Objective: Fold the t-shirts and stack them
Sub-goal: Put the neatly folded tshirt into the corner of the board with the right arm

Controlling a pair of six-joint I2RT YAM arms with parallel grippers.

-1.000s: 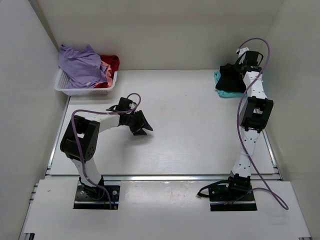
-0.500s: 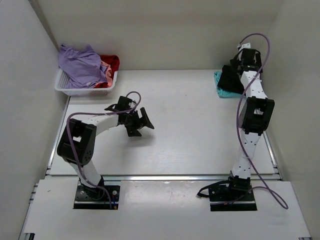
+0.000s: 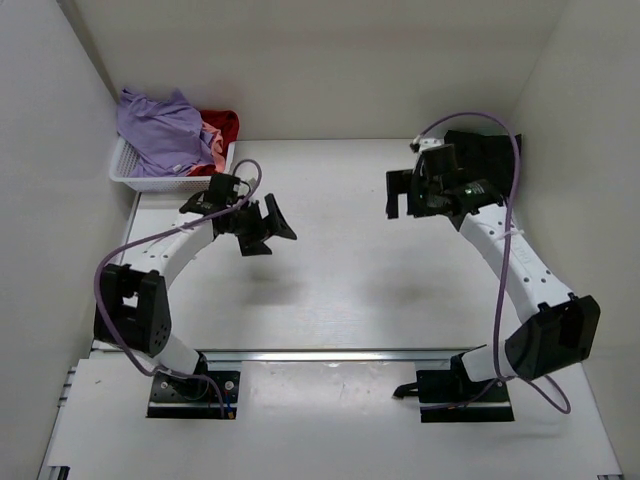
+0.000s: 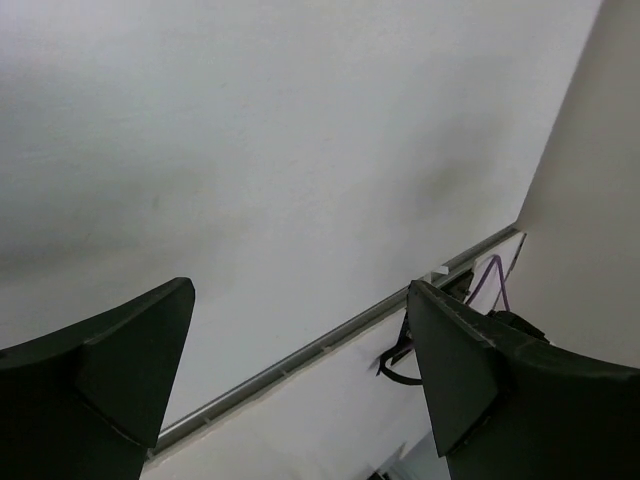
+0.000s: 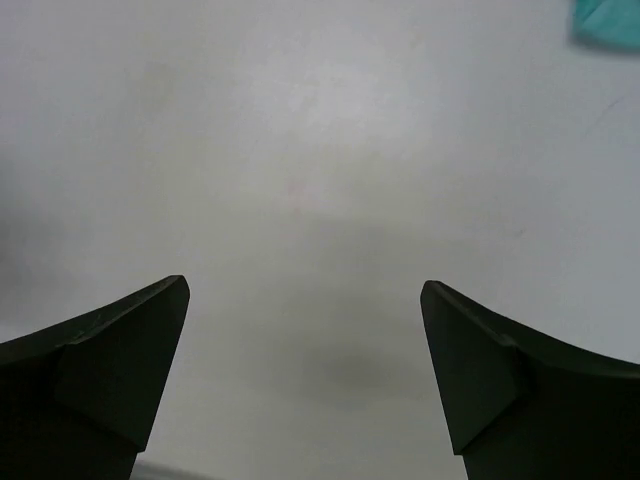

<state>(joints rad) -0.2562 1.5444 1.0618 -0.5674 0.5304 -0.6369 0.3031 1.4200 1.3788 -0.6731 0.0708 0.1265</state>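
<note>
The table [image 3: 350,270] carries a white basket [image 3: 135,181] at its far left corner; all positions below are referred to that basket. The right arm [image 3: 520,270] reaches over the table well apart from the basket, on the opposite side. The left arm [image 3: 170,245] extends toward the basket from its near side. A lavender t-shirt [image 3: 160,130] lies heaped on the basket, draping over its far rim. A black t-shirt [image 3: 497,152] lies at the far right corner, level with the basket across the table; it is partly hidden by the right arm, so whether it is folded cannot be confirmed. A red t-shirt [image 3: 226,122] sits at the basket's right end, and a pink t-shirt [image 3: 209,136] shows between it and the lavender one. A teal t-shirt [image 5: 608,22] shows only as a corner in the right wrist view. The left gripper [image 3: 262,225] hangs near the basket, just to its near right, fingers spread wide and holding nothing. The right gripper [image 3: 410,195] hangs well apart from the basket, fingers likewise spread over bare table.
</note>
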